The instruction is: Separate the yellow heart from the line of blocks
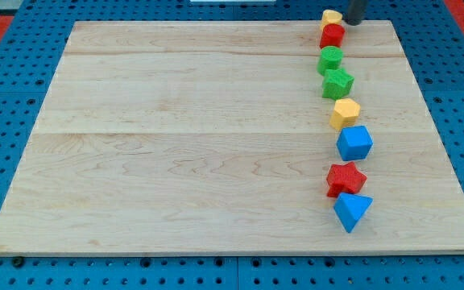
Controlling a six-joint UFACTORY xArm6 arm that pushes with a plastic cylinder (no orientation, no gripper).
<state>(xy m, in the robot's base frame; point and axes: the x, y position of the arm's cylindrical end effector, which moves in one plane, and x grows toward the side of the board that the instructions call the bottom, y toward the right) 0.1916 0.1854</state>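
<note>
My tip [351,21], a bare rod holding nothing, sits at the board's far right, just right of the yellow heart [331,17]. The heart touches the red block [332,35], heading the line; separation not yet done.

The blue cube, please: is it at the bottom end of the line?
No, the blue cube has a red star and blue triangle below it.

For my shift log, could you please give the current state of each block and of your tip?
yellow heart: top of line, touching red block.
red block: in line.
green cylinder: in line.
green star: in line.
yellow hexagon: in line.
blue cube: in line.
red star: in line.
blue triangle: bottom end.
my tip: right of heart.
</note>
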